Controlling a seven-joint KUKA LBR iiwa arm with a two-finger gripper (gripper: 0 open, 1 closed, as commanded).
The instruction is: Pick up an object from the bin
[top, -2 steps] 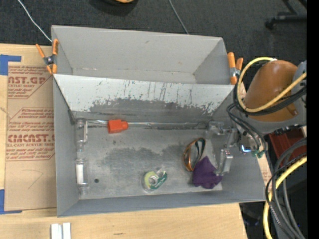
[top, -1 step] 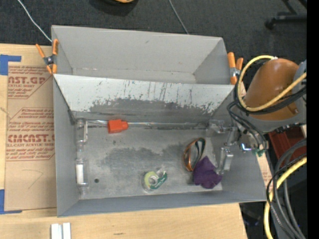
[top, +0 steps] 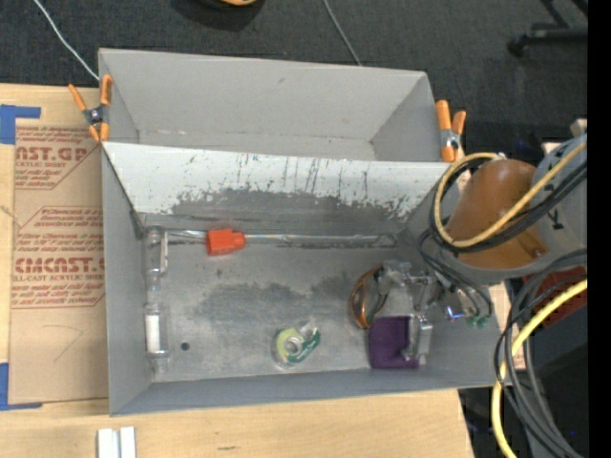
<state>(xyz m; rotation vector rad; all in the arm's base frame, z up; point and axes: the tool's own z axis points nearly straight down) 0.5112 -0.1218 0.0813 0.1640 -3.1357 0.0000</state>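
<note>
- Gripper [top: 417, 336] is low over the floor of the bin [top: 239, 299], in the front-right corner (front meaning the lower edge of the camera view); the arm comes in over the bin's right edge.
- Opening width: cannot tell, as the metal parts blur together there. Nothing is visibly held.
- Purple block [top: 389, 343] lies flat on the floor in the front-right corner. The gripper's metal tip is at the block's right side, just beside or touching it; cannot tell which.
- Brown ring-like thing [top: 363, 299] is just behind the purple block, next to the gripper body.
- Green-and-white tape roll [top: 296, 343] sits near the front edge, about mid-width, apart from the block.
- Small orange block [top: 225, 241] is at the back edge, left of centre, well apart from the gripper.
- Clear rod [top: 315, 240] lies along the back edge, running right from the orange block.
- Clear plastic pieces [top: 154, 330] lie along the left edge.
</note>
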